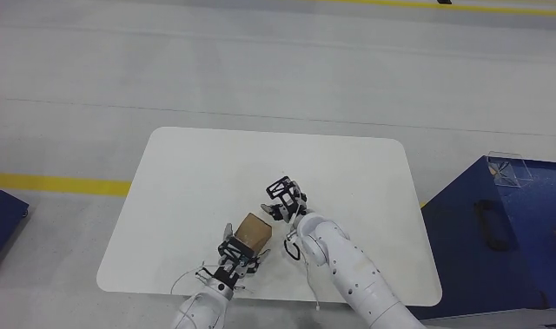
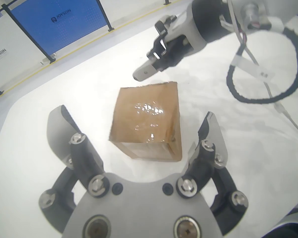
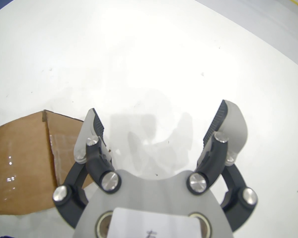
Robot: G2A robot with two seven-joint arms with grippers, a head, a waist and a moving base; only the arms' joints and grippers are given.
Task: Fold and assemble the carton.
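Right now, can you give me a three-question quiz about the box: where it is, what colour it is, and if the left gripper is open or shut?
1. Where is the box?
A. on the floor
B. on the table
C. lifted in the air

2. What colour is the box?
A. blue
B. green
C. brown

3. How is the left gripper?
A. open
B. shut on the box
C. shut on nothing

Answers:
1 B, it sits on the white table top.
2 C, its cardboard sides are brown.
3 A, its fingers stand wide apart on either side of the box, not touching it.
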